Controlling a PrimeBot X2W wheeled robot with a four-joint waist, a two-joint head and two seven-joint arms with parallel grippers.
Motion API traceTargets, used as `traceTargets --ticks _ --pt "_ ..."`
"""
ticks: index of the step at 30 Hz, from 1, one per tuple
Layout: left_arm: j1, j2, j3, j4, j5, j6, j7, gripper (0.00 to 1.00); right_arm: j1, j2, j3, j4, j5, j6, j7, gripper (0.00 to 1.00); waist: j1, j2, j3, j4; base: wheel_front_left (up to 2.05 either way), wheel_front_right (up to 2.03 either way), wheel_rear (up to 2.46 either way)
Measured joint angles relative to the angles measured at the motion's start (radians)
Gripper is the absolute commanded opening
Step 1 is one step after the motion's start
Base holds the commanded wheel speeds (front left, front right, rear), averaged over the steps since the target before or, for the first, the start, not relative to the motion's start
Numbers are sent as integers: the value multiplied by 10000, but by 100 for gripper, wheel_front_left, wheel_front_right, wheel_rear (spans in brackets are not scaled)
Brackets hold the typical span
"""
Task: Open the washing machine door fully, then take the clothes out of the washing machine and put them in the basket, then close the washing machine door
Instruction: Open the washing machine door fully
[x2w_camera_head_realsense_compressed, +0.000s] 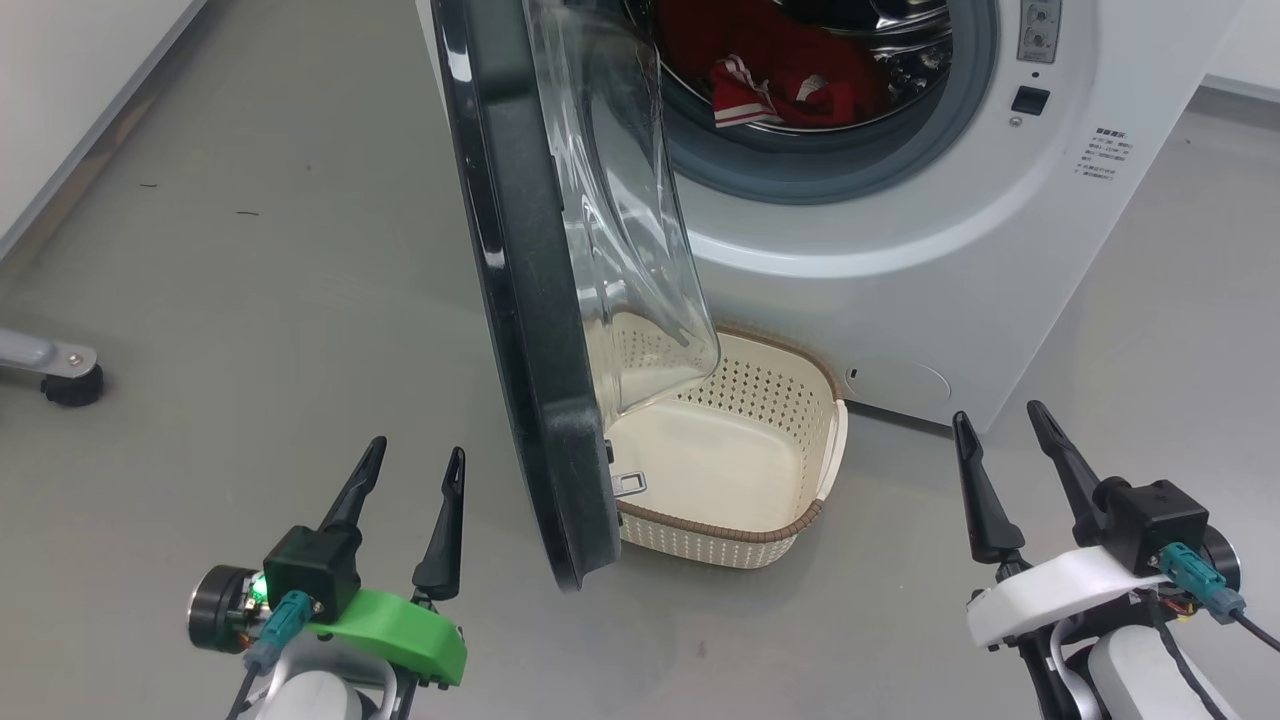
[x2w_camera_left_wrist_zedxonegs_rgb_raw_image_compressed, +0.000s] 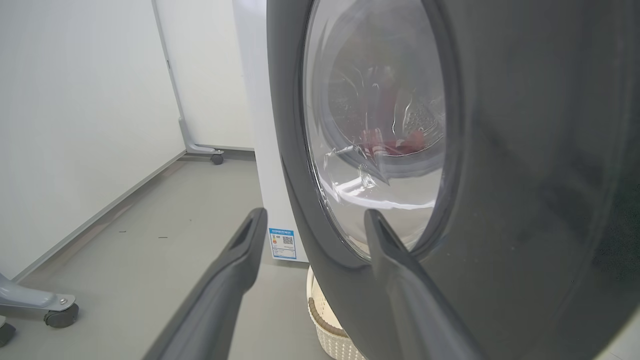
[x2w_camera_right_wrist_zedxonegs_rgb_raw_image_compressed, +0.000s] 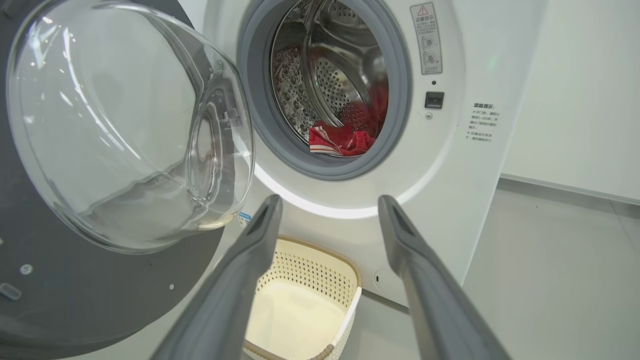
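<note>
Door (x2w_camera_head_realsense_compressed: 530, 330) stood partway open, edge-on to me, its glass bulge over the basket's left side. Basket (x2w_camera_head_realsense_compressed: 760, 530) sat on the floor just beside the washer (x2w_camera_head_realsense_compressed: 900, 220) front. Red clothes (x2w_camera_head_realsense_compressed: 790, 70) lay inside the drum near its front lip. My left pincer (x2w_camera_head_realsense_compressed: 418, 446) hung near the door's outer face, fingers apart. My right pincer (x2w_camera_head_realsense_compressed: 997, 410) hung right of the basket, fingers apart too.

Bare lab-like test room, white washing machine (x2w_camera_head_realsense_compressed: 900, 260), plain grey floor (x2w_camera_head_realsense_compressed: 250, 330), blank white walls (x2w_camera_left_wrist_zedxonegs_rgb_raw_image_compressed: 75, 100), castor-footed stand (x2w_camera_left_wrist_zedxonegs_rgb_raw_image_compressed: 50, 305)
</note>
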Motion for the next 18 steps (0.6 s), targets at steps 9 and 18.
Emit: traceTargets --ticks 9,18 --pt "6 0 -6 29 0 2 0 100 33 437 -276 6 -518 0 0 100 0 0 10 -5 0 0 0" --pt "24 0 -23 82 -2 2 0 100 83 757 -525 -13 -894 17 0 100 0 0 -3 3 0 0 0"
